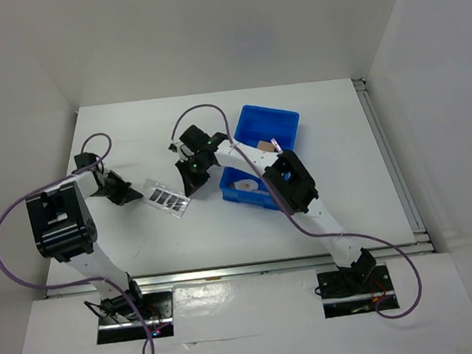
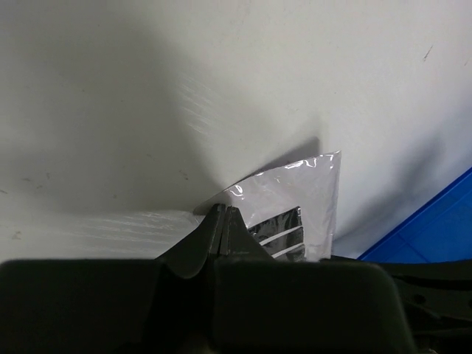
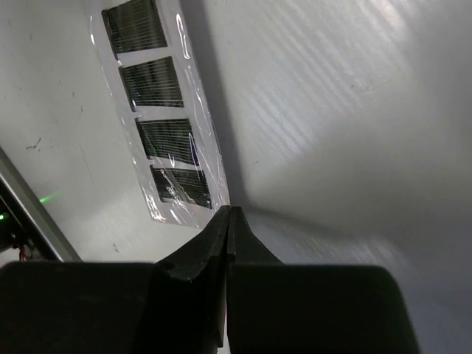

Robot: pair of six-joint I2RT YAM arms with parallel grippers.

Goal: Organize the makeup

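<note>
The left gripper (image 2: pixel 223 219) and right gripper (image 3: pixel 228 220), two in all, were both pressed together at opposite ends of the one palette strip (image 1: pixel 169 199). It had four pans and lay mid-counter, left of centre. Whether either nipped its wrapper was unclear. The glossy film looked likely to slip or buckle, leaving the strip short of the one blue bin (image 1: pixel 257 121).

Glossy plastic-wrapped palette strip (image 3: pixel 164 110)

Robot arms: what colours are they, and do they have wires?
The left arm and right arm are white with chunky black joints. The left gripper and right gripper are black, with pointed fingers. Purple cables loop off both.
</note>
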